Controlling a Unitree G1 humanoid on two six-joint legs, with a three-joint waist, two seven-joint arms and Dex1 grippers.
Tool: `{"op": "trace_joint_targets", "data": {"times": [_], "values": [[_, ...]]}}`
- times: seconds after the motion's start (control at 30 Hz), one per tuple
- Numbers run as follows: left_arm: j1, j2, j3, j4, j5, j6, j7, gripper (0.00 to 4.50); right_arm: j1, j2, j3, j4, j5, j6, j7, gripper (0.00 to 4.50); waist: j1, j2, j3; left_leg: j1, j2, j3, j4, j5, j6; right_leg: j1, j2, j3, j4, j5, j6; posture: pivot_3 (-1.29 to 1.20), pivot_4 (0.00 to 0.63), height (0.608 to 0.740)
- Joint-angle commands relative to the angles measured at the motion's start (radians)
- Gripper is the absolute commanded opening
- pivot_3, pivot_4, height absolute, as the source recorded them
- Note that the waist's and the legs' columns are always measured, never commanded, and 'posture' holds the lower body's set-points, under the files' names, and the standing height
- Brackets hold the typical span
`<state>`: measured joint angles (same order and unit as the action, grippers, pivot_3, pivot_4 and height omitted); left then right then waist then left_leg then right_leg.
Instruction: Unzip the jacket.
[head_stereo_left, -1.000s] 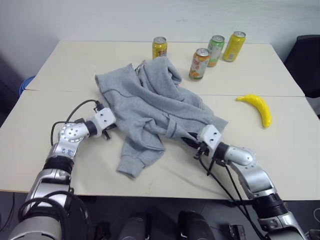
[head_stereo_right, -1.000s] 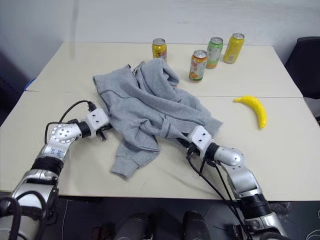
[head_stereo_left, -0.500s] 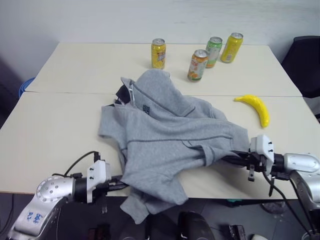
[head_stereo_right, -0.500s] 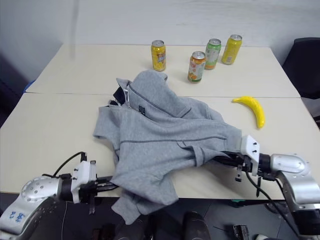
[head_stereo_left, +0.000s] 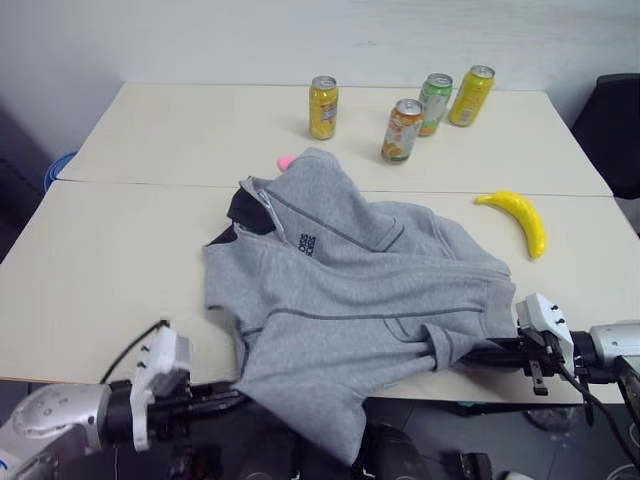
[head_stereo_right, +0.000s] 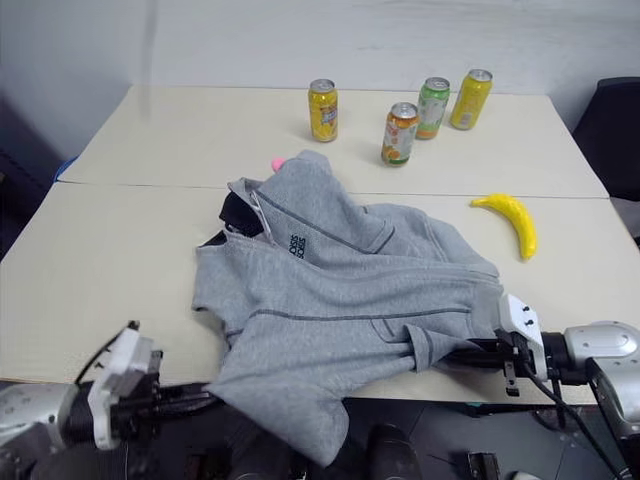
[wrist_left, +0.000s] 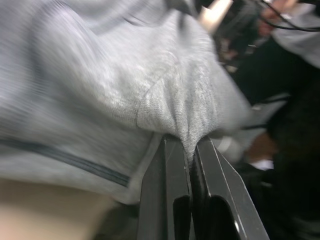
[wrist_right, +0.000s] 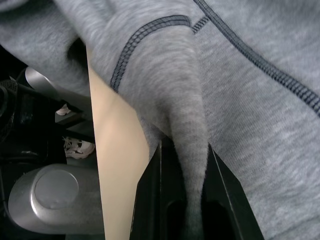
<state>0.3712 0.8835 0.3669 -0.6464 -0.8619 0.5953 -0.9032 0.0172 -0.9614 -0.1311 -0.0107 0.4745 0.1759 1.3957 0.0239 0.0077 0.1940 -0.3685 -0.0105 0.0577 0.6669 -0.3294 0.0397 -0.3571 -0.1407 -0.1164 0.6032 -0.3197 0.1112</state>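
Jacket held taut at both near corners, zip not yet opened

Jacket (head_stereo_left: 350, 290) lies front-up on the worktop (head_stereo_left: 110, 250), collar toward the left with its dark inside showing, chest logo visible, a sleeve hanging over the near edge. Each arm holds one end of the near side: the left fingers (wrist_left: 190, 150) are pressed together on a pinch of grey fleece at the left near corner, just past the worktop's edge, and the right fingers (wrist_right: 184, 165) are closed on a fold of the fabric at the right near corner, beside a dark-stitched seam. With the two grips well apart, the cloth between them is drawn fairly flat, which I judge to be the point of the hold: spreading the front so that the zip line runs straight and can be reached

The zip appears closed down the front; the puller itself is too small to make out, though it likely sits near the collar. So the unzipping proper looks not yet begun, and one hand will probably have to let go and go up to the collar while the other anchors the hem

Three drink cans (head_stereo_left: 405, 130) and a fourth (head_stereo_left: 322, 107) stand at the far side, a banana (head_stereo_left: 520, 218) lies to the right, and something small and pink (head_stereo_left: 285, 162) peeps out behind the collar; all are clear of the jacket's front
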Motion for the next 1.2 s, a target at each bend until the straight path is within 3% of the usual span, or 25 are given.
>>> {"op": "trace_joint_targets", "data": {"times": [0.03,0.23,0.33,0.4,0.5,0.57,0.67,0.83,0.97,1.1,1.2], "values": [[-0.151,0.033,0.087,0.142,0.020,-0.018,0.025,0.67,0.014,0.024,-0.073,-0.025,0.048,0.020,-0.034,0.79,0.005,0.000,0.000,-0.001,0.000,-0.001,0.000,0.000,0.000,0.000,0.000,-0.001,0.000,0.000,0.000,0.00,0.150,0.740],[-0.319,0.160,0.083,0.352,0.127,-0.088,-0.119,2.55,0.075,0.014,-0.151,-0.204,0.242,0.237,-0.056,2.88,-0.002,0.000,0.000,-0.002,0.001,0.001,-0.001,0.000,-0.001,-0.001,0.004,0.000,0.002,0.000,0.000,0.00,0.150,0.740],[-0.398,0.184,-0.039,0.505,0.361,-0.365,-0.188,3.61,0.064,0.026,-0.215,-0.324,0.441,0.415,-0.146,4.03,-0.003,0.001,0.001,-0.002,0.003,0.003,-0.002,0.000,-0.002,-0.002,0.007,0.001,0.000,0.000,0.000,0.00,0.150,0.740],[-0.449,0.175,-0.106,0.584,0.451,-0.488,-0.222,4.12,0.041,0.040,-0.239,-0.357,0.515,0.473,-0.200,4.50,-0.001,0.001,0.001,-0.001,0.004,0.004,-0.002,-0.001,-0.003,-0.003,0.008,0.002,0.001,0.000,0.000,0.00,0.150,0.740],[-0.600,0.097,-0.235,0.734,0.592,-0.663,-0.202,4.12,-0.002,0.086,-0.254,-0.351,0.492,0.433,-0.256,4.50,0.004,0.000,0.001,-0.002,0.004,0.005,-0.001,-0.002,-0.004,-0.004,0.007,0.003,-0.001,0.000,0.000,0.00,0.150,0.740],[-0.687,0.046,-0.294,0.817,0.654,-0.740,-0.194,4.12,-0.018,0.114,-0.208,-0.279,0.294,0.241,-0.257,4.50,0.011,-0.001,0.001,-0.003,0.004,0.005,-0.001,-0.003,-0.006,-0.005,0.006,0.003,0.000,0.000,0.000,0.00,0.150,0.740],[-0.745,0.017,-0.368,0.894,0.717,-0.833,-0.242,4.12,-0.022,0.130,-0.155,-0.174,0.118,0.049,-0.226,4.50,0.010,-0.003,0.000,-0.003,0.004,0.007,-0.001,-0.002,-0.003,-0.006,0.008,0.003,0.005,0.001,0.001,0.00,0.150,0.740],[-0.779,-0.012,-0.460,0.958,0.746,-0.878,-0.334,4.12,-0.036,0.167,-0.126,-0.097,0.089,-0.013,-0.187,4.50,-0.001,-0.003,0.000,-0.006,0.003,0.018,-0.001,0.000,0.000,-0.015,0.010,-0.007,0.010,0.001,0.001,0.00,0.150,0.740],[-0.792,-0.065,-0.468,0.997,0.761,-0.871,-0.299,3.25,-0.047,0.199,-0.100,-0.086,0.077,-0.036,-0.185,4.50,-0.002,-0.003,0.000,-0.004,0.003,0.021,0.001,0.000,0.002,-0.015,0.008,-0.009,0.014,0.001,0.001,0.00,0.150,0.740],[-0.706,-0.062,-0.458,0.963,0.736,-0.811,-0.320,1.99,-0.056,0.220,-0.083,-0.090,0.068,-0.043,-0.198,4.50,-0.001,-0.003,0.000,-0.001,0.003,0.021,0.004,0.001,0.002,-0.013,0.005,-0.006,0.018,0.001,0.001,0.00,0.150,0.740],[-0.546,0.009,-0.453,0.851,0.640,-0.608,-0.419,1.02,-0.070,0.231,-0.071,-0.106,0.071,-0.032,-0.213,4.50,-0.007,-0.003,0.000,0.000,0.003,0.020,0.002,0.000,0.002,-0.014,0.000,0.002,0.018,0.001,0.001,0.00,0.150,0.740]]}}
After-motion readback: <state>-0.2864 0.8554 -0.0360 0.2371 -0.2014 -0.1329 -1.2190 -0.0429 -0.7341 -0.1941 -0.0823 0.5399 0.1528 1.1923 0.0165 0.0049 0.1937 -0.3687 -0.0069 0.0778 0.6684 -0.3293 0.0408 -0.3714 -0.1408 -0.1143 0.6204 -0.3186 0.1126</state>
